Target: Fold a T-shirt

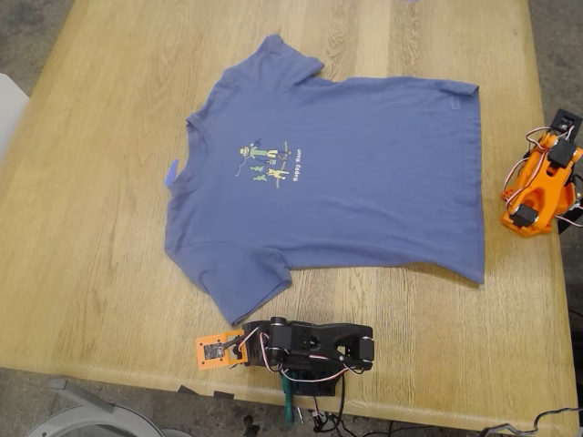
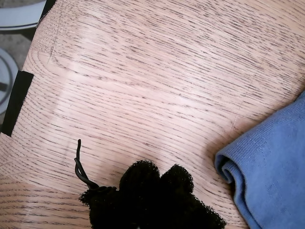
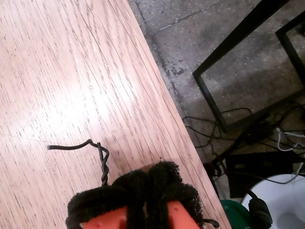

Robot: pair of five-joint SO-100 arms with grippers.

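Exterior view: the T-shirt lies flat and unfolded at the middle of the tabletop, print up, collar toward nine o'clock and hem toward three. One arm is folded at the six o'clock edge, another at three o'clock; both are clear of the cloth.

First wrist view: my first gripper has its padded jaws together on nothing, with a sleeve cuff of the shirt just beside it.

Second wrist view: my second gripper has its jaws together too, empty, over bare wood near the table's edge.

Risk, as I judge it: pinching only the top layer at the cuff would drag and bunch the shirt instead of folding it.
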